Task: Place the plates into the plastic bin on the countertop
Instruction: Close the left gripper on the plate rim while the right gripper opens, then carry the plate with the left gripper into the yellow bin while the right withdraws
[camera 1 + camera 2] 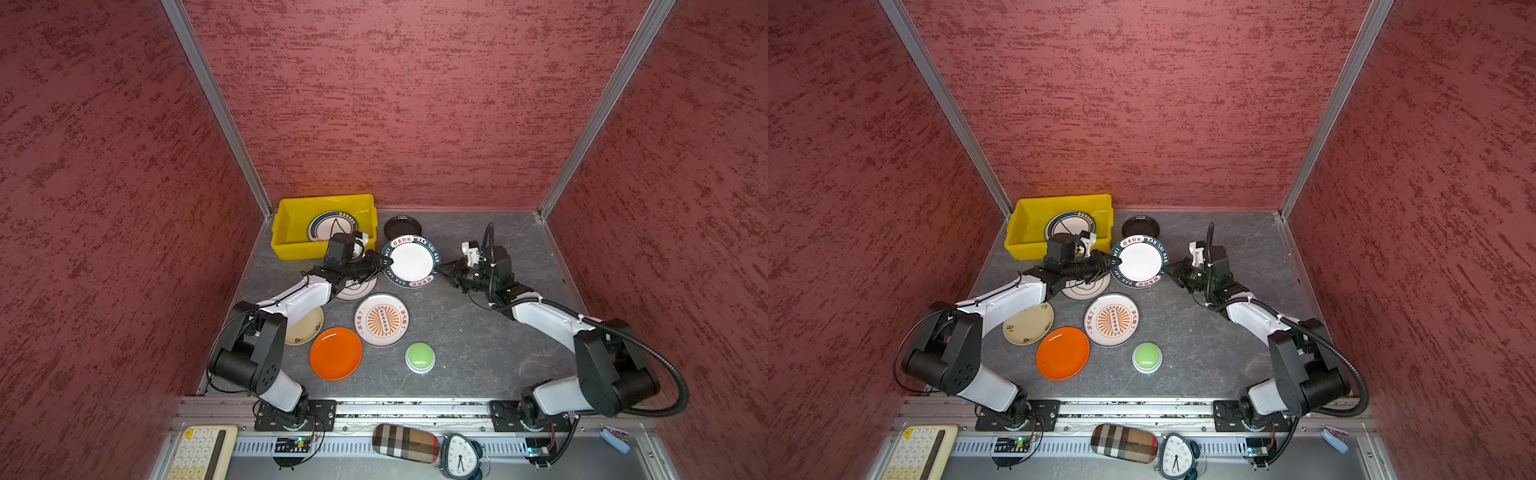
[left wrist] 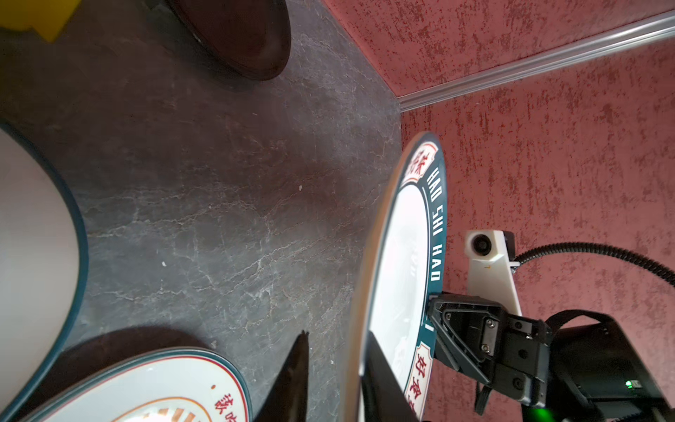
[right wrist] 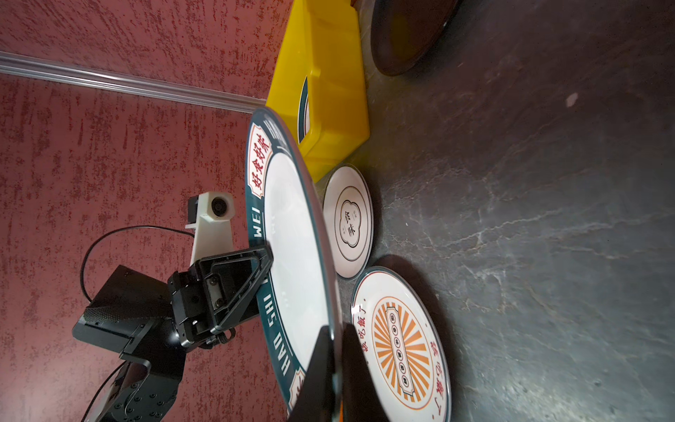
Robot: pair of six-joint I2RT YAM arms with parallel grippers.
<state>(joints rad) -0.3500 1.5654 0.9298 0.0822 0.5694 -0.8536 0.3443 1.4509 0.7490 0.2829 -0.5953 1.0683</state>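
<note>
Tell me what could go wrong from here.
The green-rimmed plate is off the countertop, pinched only at its rim by the right end effector, the left end effector at the opposite rim: a slip or opposing pull could drop it. The yellow bin holds a plate; setting this one in could clash.

Both arms are built alike: glossy white shells on the long links, black drum-shaped joint housings and black wrists. Above its black, silver-screwed base plate (image 1: 324, 409), the left arm (image 1: 299, 297) has a thin black wire looping off it. The right arm (image 1: 548, 320) carries a thick ribbed black hose (image 2: 599, 249) fastened with white ties. Farthest from the base plate, the left claw (image 3: 269, 253) and right claw (image 2: 433, 305) are black angular frames dotted with small screw heads, each beside a white camera bracket (image 2: 489, 266) with a round lens.
</note>
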